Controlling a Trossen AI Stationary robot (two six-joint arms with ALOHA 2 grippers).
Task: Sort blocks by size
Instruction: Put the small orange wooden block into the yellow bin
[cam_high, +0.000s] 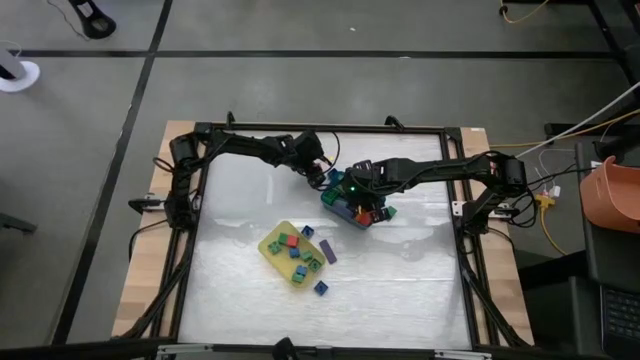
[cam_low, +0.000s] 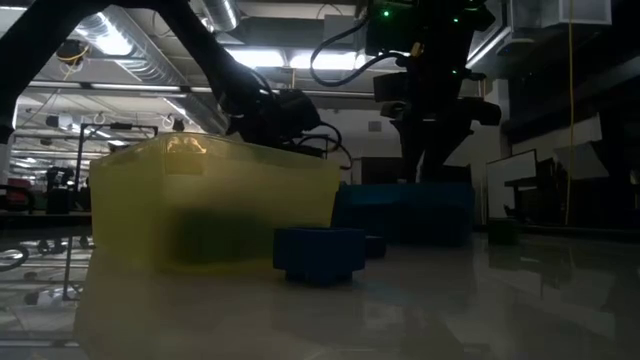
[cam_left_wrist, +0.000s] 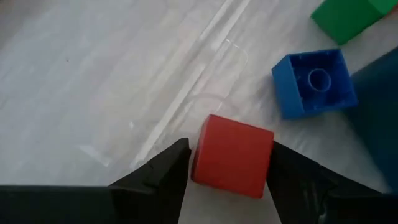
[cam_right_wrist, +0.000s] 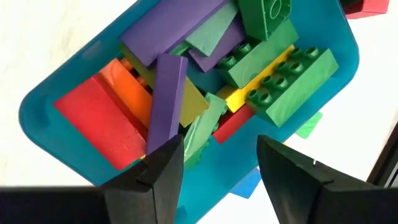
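Observation:
My left gripper is at the table's far middle, just left of the teal-blue tray, and is open around a red cube. A blue cube and a green block lie on the table just beyond it. My right gripper is open above the teal-blue tray, which holds long purple, green, red and orange bars. The yellow tray holds several short cubes. My left gripper has the red cube between its two open fingers, at two opposite side faces. The fingers come from above, slanting down. Whether the cube rests on the table or is lifted, I cannot tell.
A purple bar and two blue cubes lie on the table beside the yellow tray. In the low view the yellow tray and a blue cube stand in front. A black frame rims the table.

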